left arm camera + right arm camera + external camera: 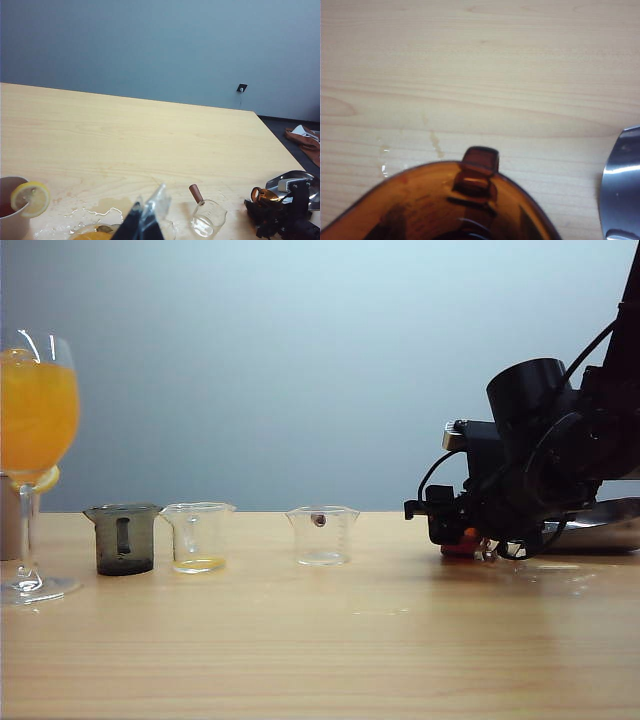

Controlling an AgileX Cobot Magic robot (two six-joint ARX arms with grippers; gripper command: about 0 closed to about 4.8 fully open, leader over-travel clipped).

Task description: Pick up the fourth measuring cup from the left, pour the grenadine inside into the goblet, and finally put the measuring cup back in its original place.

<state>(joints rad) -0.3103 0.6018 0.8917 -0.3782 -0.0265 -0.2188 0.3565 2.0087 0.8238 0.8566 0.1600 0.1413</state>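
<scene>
The right pincer (468,538) is low on the wooden surface (320,640), set around the fourth measuring cup (463,540), of which only a sliver of orange-red shows between dark parts. Its own camera looks straight down into the cup (440,205): translucent amber plastic, thin-walled, with a flared rim and a small squared handle. The jaws stand about half open; whether they already press the wall cannot be told.

The step in hand appears to be taking hold of this cup. To do it well, the grip should be firm but gentle, since thin plastic likely flexes, and the lift level, so the dark grenadine (465,232) stays inside.

Beyond the right pincer, across the row, stand a clear cup (322,534), another clear cup with a yellow trace (198,536) and a smoky grey cup (123,538). Farthest off is the goblet (35,455), tall, stemmed glass, nearly full of orange juice. A shiny metal tray (622,185) lies just beside the cup.

The left pincer (145,220) hangs well apart from the cup; it is fully shut. Wet patches (95,212) lie below it.
</scene>
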